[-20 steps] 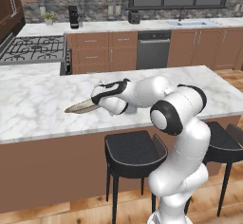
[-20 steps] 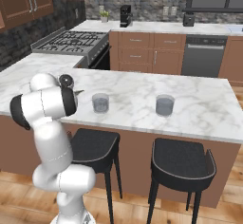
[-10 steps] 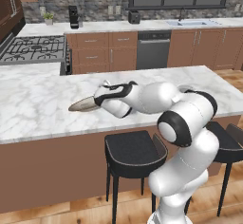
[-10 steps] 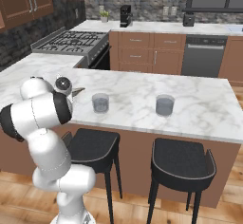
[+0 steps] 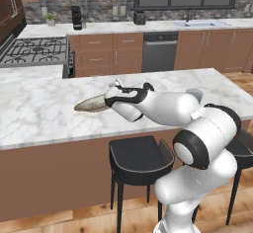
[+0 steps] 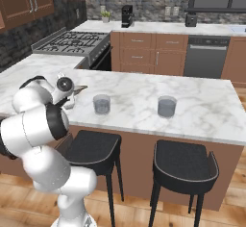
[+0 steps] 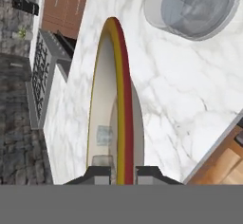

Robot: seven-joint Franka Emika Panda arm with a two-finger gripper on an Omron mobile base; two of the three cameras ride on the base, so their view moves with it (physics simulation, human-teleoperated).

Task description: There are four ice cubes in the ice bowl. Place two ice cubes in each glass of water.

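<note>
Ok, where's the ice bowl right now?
The ice bowl is at the marble island's near-left part, tilted on edge with its rim between the pincer tips; the nearer glass stands beside it.

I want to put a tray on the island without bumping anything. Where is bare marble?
Free: the stretch between the two glasses, and right of the second glass to the counter end. Crowded: the left, where the gripper pinches the ice bowl rim beside the first glass.
</note>
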